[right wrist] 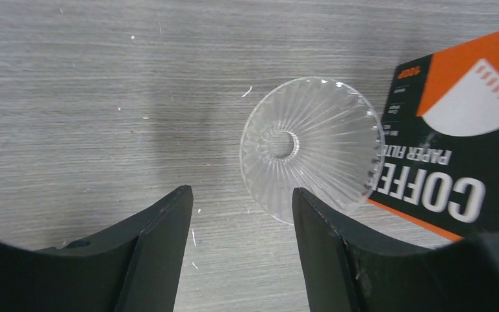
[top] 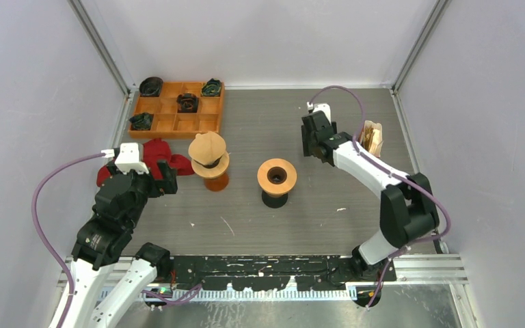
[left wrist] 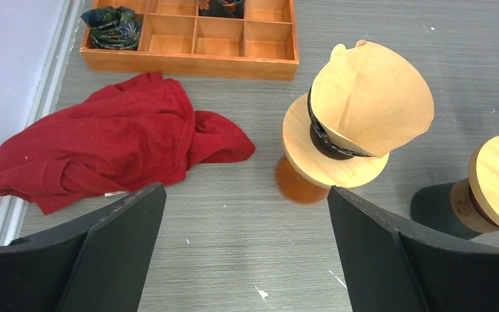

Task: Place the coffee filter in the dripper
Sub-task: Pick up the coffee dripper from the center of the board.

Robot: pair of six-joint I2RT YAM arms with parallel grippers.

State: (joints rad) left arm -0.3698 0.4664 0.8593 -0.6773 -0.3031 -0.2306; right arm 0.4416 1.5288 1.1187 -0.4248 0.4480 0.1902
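Left gripper: jaws spread wide with nothing between them, hanging above bare table near the left wall.
Red cloth: crumpled on the table, just in front of the tray.
Orange tray: a wooden grid at the far left; dark rolled bundles sit in some compartments.
Coffee filter: a tan paper cone seated in the left wooden dripper, tilted and standing well above its rim.
Second wooden dripper: upright on a black base at mid-table, its opening bare.
Right gripper: jaws apart, holding nothing, pointing down at the far right of the table.
Glass dripper: clear and ribbed, on the table just beyond the right fingertips.
Filter box: black and orange, right beside the glass dripper.
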